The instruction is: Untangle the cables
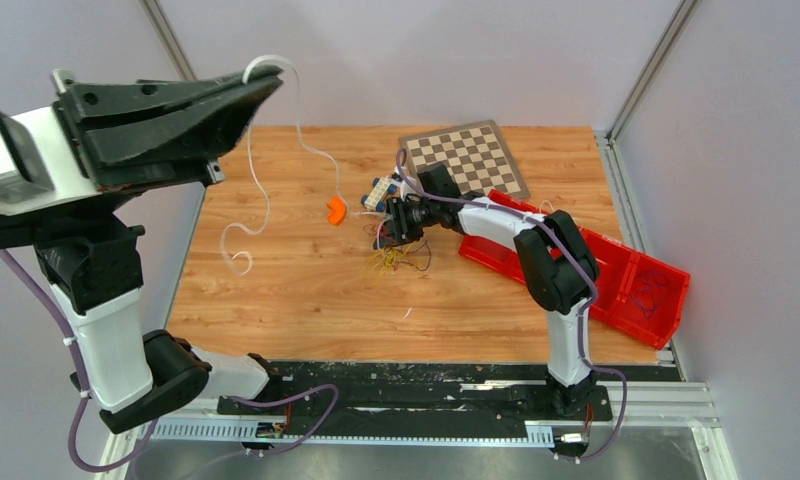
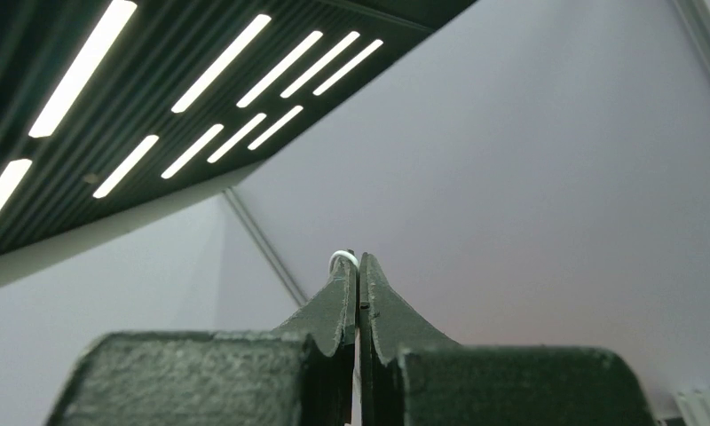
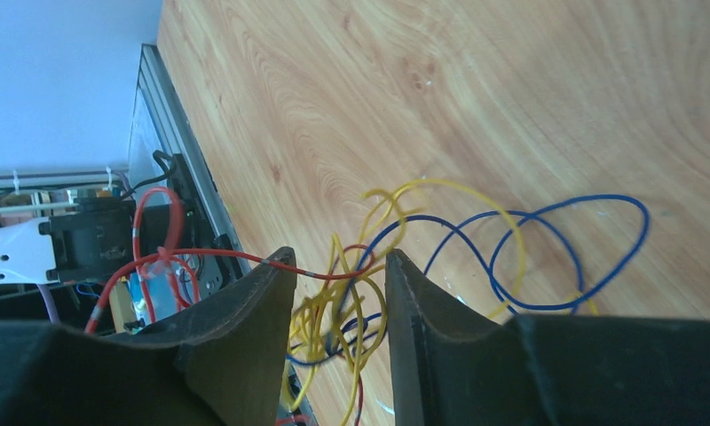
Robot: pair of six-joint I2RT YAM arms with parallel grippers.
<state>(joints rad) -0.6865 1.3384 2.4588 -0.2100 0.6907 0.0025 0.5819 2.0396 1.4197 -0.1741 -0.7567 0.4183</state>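
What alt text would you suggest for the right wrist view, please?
The right pincer stands open, and a tangle of thin yellow, blue and red cables shows in the gap between its dark jaws, spreading across a wooden table.

cable tangle partly behind right hand

Nothing to read here: no words, nos., labels, brands or signs show on anything.
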